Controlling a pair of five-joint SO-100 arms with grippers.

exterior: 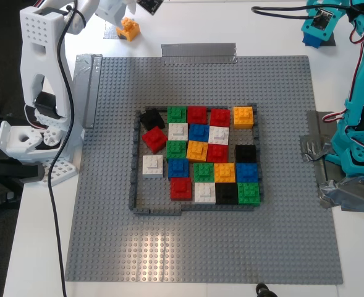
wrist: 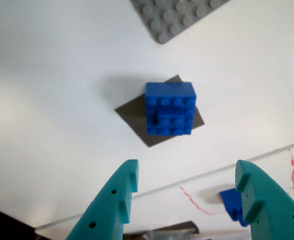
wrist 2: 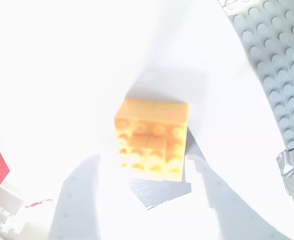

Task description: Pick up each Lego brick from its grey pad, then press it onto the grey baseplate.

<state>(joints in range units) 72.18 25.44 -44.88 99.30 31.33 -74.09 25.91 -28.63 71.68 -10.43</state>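
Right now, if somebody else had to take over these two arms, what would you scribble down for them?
My first gripper: teal, open, hovering over the blue Lego brick, which sits on its grey pad, not gripped.
My second gripper: white, washed out by glare; jaws either side of the orange Lego brick on its grey pad; grip cannot be told.
Grey baseplate holds many coloured bricks inside a dark frame.
Done: approach. Left: grasp both bricks, press them onto the baseplate.

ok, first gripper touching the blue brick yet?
Apart. The first wrist view shows my first gripper open, both teal jaws short of the blue brick, with bare white table between them. The brick sits on its grey pad.
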